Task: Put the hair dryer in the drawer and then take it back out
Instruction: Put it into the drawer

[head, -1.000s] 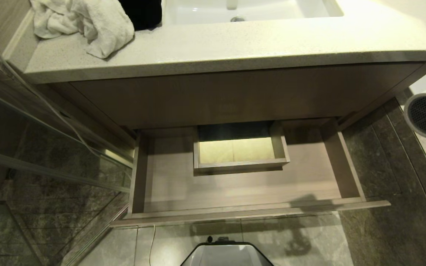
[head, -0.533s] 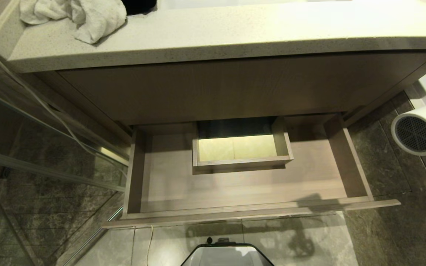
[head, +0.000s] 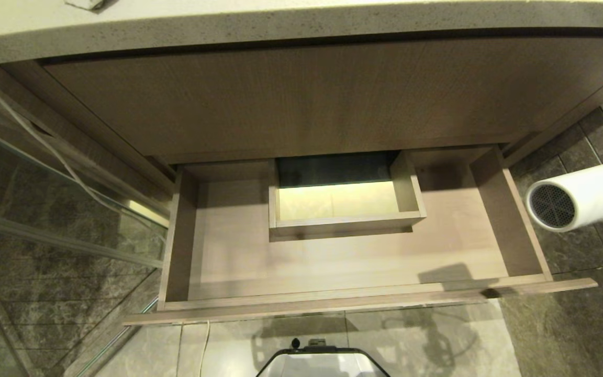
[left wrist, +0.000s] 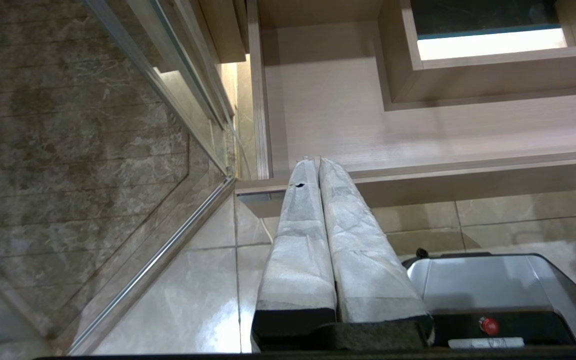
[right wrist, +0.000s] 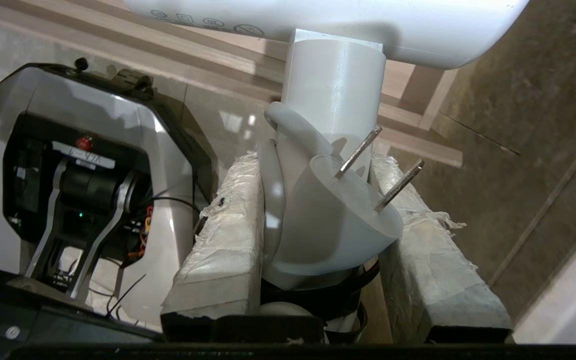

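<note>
Camera dipped over the last second: countertop (head: 301, 23) slid up to a strip, towel all but gone from view, drawer (head: 333, 262) now larger and more central. Whole scene shifted together, so a change of viewpoint, not of furniture.

Hair dryer (head: 576, 201) lower and farther in than a second ago: then cropped at the frame edge beside the vanity front panel (head: 301, 99), now whole barrel visible, grey grille facing the drawer, hanging just outside the drawer's right side wall, level with its interior, over dark floor tile (head: 568, 335). Not yet above the drawer floor.

Right gripper (right wrist: 325, 215) clamped on the dryer's handle, padded fingers (right wrist: 223, 235) either side, bundled cord and plug (right wrist: 338, 220) trapped between them, prongs pointing outward. Grip looks secure.

Left gripper (left wrist: 318, 165) parked short of the drawer's front edge, pads pressed together, holding nothing.

Drawer fully pulled out, bare inside except the boxed cut-out (head: 343, 204) at back middle. Robot base (head: 322, 361) just in front of the drawer front.

Judgement: carry-in under way, lowering toward drawer height. Next need: sideways travel over the right wall, then set-down clear of the cut-out. Risk: barrel clipping that wall.
</note>
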Tool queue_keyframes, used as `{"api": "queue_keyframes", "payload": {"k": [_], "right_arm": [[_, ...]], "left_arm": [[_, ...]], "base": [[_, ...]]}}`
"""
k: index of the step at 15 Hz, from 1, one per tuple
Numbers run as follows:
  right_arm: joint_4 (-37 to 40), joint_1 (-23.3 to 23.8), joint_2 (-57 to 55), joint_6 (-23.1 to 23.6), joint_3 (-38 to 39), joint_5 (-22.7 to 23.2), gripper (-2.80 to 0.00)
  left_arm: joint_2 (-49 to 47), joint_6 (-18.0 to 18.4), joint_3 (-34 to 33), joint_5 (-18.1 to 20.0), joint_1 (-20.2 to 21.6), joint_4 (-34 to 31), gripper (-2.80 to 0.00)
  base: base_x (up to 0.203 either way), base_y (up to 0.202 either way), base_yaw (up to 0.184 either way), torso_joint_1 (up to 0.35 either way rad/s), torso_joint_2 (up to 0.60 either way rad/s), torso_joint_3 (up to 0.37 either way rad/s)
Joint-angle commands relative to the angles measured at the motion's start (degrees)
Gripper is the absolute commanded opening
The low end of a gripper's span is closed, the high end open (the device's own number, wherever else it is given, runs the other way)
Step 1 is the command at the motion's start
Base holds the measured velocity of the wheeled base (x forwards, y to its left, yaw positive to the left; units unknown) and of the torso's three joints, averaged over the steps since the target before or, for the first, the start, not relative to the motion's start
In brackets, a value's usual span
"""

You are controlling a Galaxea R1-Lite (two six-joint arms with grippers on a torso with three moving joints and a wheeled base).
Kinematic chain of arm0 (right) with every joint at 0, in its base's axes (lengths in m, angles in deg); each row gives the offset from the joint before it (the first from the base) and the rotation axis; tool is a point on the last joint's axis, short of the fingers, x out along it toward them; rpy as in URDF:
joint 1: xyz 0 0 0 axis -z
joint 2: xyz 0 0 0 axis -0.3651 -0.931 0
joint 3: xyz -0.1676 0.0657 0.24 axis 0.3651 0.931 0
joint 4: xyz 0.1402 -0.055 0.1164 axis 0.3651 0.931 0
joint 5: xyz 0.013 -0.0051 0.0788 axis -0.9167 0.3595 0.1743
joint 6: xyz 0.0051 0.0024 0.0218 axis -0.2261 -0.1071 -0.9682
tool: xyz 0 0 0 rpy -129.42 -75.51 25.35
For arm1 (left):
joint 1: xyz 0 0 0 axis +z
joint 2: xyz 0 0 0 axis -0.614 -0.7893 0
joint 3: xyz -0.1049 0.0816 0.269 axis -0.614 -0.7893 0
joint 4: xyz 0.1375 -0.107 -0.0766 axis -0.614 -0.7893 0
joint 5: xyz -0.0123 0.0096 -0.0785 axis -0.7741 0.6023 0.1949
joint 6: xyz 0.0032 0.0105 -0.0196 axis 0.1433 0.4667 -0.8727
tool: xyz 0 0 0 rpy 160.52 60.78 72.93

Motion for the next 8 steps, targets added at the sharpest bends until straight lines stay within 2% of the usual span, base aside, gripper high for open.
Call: {"api": "queue_keyframes", "payload": {"k": [1,8], "right_arm": [[-2.17,0.06,-6.89,0.21,-0.66,0.11,-2.80],[-6.06,0.09,-22.07,0.04,-11.54,0.12,-2.80]], "left_arm": [[0.02,-0.01,-0.01,0.00,0.01,0.00,-2.80],[0.02,-0.01,0.00,0.00,0.01,0.00,-2.80]], "base": [[0.000,0.000,0.000,-0.270,0.53,0.249],[0.000,0.000,0.000,-0.261,0.51,0.245]]}}
